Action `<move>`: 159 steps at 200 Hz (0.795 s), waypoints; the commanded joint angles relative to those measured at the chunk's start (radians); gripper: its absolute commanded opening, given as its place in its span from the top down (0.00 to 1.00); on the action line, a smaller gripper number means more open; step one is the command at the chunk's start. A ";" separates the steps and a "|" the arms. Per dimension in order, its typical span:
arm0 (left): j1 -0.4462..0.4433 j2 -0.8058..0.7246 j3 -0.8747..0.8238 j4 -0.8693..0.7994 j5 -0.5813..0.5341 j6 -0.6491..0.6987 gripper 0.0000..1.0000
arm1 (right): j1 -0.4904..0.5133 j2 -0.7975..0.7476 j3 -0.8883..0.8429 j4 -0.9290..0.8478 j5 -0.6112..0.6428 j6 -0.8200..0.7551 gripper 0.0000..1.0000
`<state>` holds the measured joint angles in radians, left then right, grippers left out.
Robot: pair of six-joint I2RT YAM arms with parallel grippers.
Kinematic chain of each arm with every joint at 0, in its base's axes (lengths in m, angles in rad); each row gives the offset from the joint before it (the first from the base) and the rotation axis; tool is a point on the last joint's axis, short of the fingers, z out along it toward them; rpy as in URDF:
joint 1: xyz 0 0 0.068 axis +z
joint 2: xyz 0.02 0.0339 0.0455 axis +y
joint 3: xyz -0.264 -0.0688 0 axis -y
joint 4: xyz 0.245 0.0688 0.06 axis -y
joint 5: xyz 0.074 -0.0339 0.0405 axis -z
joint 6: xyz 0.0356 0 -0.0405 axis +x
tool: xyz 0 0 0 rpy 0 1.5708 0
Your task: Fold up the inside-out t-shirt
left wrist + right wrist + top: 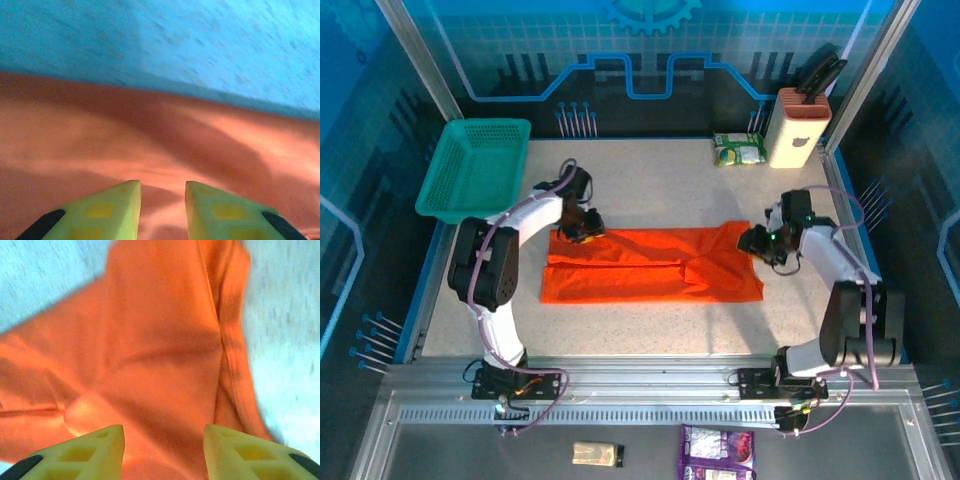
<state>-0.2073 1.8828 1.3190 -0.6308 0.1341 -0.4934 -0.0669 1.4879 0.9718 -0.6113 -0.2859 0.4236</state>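
Orange-red cloth, the inside-out t-shirt (650, 266), lies flat as a long band across the middle of the speckled table (650, 185), with a sleeve-like flap pointing out at its right end. In the right wrist view the t-shirt (160, 350) shows a seam running down it and soft creases.

The left gripper (583, 229) sits at the shirt's far left corner. In its wrist view the left gripper (162, 202) has its yellow-green fingers (120, 207) a little apart above the cloth (160, 140); they seem to hold nothing, though the blur makes that uncertain. The right gripper (761, 244) is at the shirt's right end, and the right gripper (164, 447) has its fingers (97, 447) spread wide over the fabric, gripping nothing.

A teal mesh basket (475, 168) stands at the far left corner. A green packet (740, 150) and a beige knife block (798, 128) stand at the far right.
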 commanded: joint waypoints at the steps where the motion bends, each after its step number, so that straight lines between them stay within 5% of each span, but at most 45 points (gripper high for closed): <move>1: 0.060 -0.016 0.001 -0.066 -0.039 0.075 0.72 | -0.022 0.132 0.114 -0.003 0.029 -0.068 0.54; 33: 0.118 0.057 0.034 -0.098 -0.055 0.109 0.76 | -0.027 0.289 0.258 -0.013 0.067 -0.096 0.53; 73: 0.147 0.126 0.044 -0.101 -0.056 0.113 0.78 | -0.035 0.411 0.347 0.025 -0.027 -0.083 0.58; 121: 0.178 0.148 0.019 -0.062 -0.042 0.082 0.82 | -0.058 0.442 0.362 0.051 -0.027 -0.054 0.99; 159: 0.207 0.142 -0.011 -0.021 -0.008 0.047 0.82 | -0.104 0.455 0.338 0.084 -0.015 -0.030 1.00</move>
<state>-0.0261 1.9945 1.3426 -0.6735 0.1287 -0.4198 -0.1284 1.9213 1.3109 -0.5560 -0.2981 0.3737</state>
